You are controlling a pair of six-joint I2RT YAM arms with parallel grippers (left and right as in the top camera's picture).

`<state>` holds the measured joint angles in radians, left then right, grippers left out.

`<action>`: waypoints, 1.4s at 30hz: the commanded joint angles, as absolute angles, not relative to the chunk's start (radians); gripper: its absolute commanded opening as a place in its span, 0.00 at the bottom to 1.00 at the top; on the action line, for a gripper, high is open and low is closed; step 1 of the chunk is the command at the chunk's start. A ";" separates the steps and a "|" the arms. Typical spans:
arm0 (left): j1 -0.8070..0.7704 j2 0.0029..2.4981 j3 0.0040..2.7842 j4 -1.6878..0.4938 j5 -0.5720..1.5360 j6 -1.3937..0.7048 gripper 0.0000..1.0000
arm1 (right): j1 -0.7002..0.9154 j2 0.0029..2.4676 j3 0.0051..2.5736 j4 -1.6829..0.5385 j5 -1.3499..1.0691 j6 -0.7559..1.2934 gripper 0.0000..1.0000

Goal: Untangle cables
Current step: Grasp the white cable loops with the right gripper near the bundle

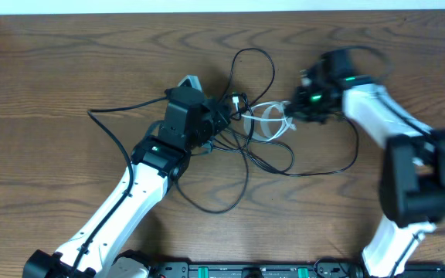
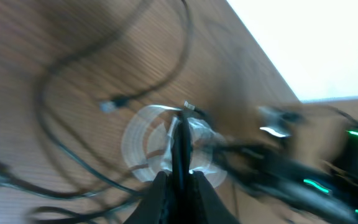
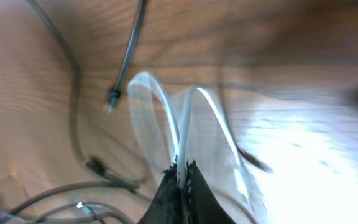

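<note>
Brown wood-grain table (image 1: 52,69), with a pale strip beyond its far edge. Two arms, two grippers. One white cord (image 1: 270,120) lies coiled between them, and black cords (image 1: 253,62) loop around it, too tangled to count. The right gripper (image 3: 180,165) pinches the white cord. The left gripper (image 2: 179,130) is pressed together; on what, I cannot tell.

The counter (image 1: 52,62) is brown wood with dark wavy grain. Black cables (image 1: 253,50) lie on it, and a white cable (image 1: 271,108) shows pale among them. The left arm (image 1: 122,205) and right arm (image 1: 377,108) are white and black, with green lights (image 1: 313,97). The left end effector (image 2: 180,134) and right end effector (image 3: 180,168) are black.
</note>
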<state>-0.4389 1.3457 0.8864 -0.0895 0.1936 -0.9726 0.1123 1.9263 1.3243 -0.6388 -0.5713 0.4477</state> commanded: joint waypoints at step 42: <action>-0.438 1.347 0.887 -0.299 -0.091 -1.119 0.86 | 0.348 1.936 1.247 -0.572 -0.398 0.528 0.42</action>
<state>-0.4397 1.3457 0.8856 -0.2924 -0.0669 -1.1282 0.3401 1.9186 1.2530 -0.5858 -0.3855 0.4828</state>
